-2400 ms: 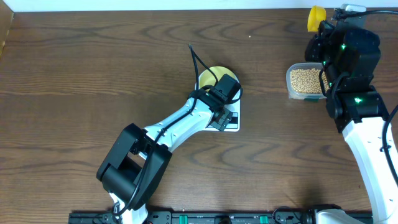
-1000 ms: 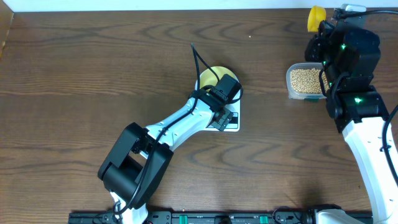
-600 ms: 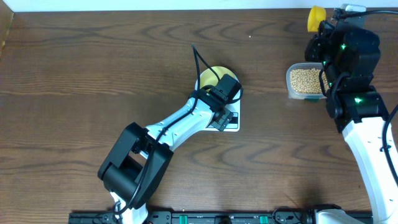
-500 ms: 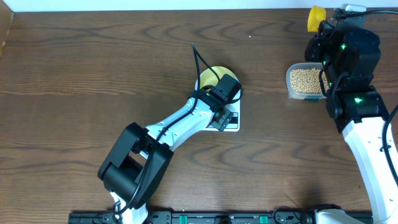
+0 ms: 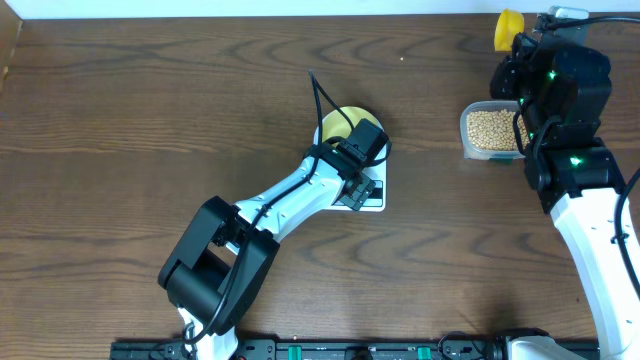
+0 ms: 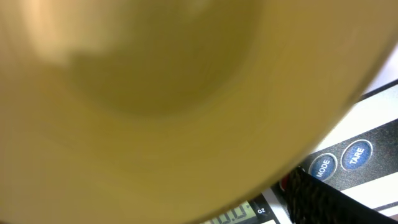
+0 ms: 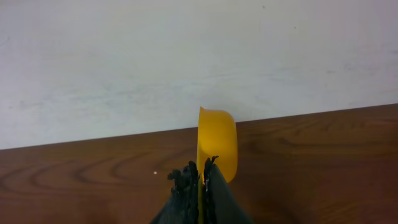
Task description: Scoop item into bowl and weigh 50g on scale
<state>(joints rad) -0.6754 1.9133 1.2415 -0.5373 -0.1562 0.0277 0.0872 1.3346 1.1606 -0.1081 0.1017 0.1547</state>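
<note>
The pale yellow bowl stands on the white scale at mid-table. My left gripper is set wide around the bowl and grips its sides. In the left wrist view the bowl fills most of the frame, with one black finger against its edge; the other finger is hidden. The scale's display and two buttons peek out below. My right gripper is shut on the handle of a yellow scoop, held near the back edge, scoop. The beans lie in a clear tub.
The clear tub stands at the right, just left of my right arm. A white wall rises behind the table's back edge. My left arm stretches diagonally from the front edge to the scale.
</note>
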